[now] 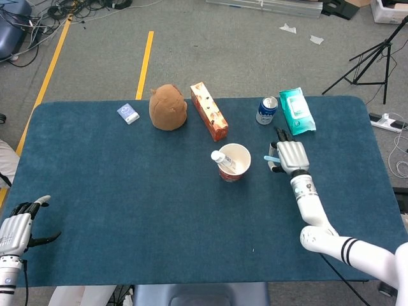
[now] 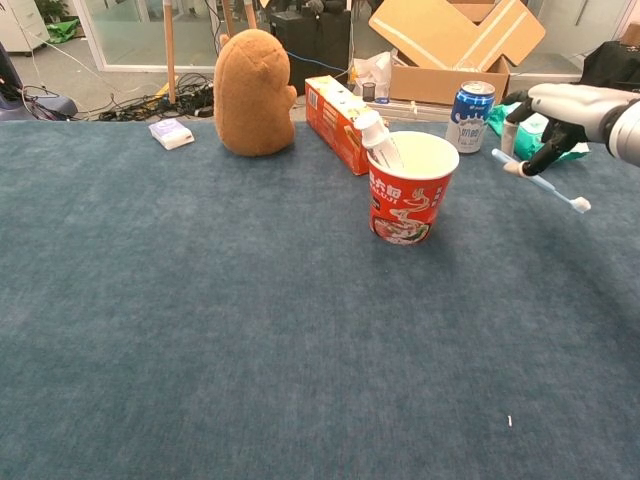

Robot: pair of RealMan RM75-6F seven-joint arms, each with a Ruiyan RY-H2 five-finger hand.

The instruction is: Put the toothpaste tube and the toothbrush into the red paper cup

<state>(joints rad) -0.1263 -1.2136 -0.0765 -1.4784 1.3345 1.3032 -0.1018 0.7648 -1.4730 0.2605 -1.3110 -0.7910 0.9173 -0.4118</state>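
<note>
Blue carpeted table [image 1: 127,191] holds everything. Brown plush toy [image 2: 252,92] stands at the back, orange carton [image 2: 338,121] just to its right, lying lengthwise. Teal wipes pack [image 1: 296,110] at the far right back, blue drink can [image 2: 470,116] beside it, upright. Small blue-white pack [image 1: 128,113] left of the plush, apart from it.

Red paper cup [image 2: 411,200] upright near table centre, in front of the carton. Toothpaste tube [image 2: 378,139] already inside the cup, cap end sticking up and leaning on the left rim.

Right hand [image 2: 560,110] is raised off the table, right of the cup and in front of the wipes pack, pinching the toothbrush [image 2: 540,182] near one end. Brush is off the surface, tilted, its white end pointing down and to the right; not in the cup, clearly apart from it.

Left hand [image 1: 14,229] sits at the near left table edge, fingers loosely spread, holding nothing.
</note>
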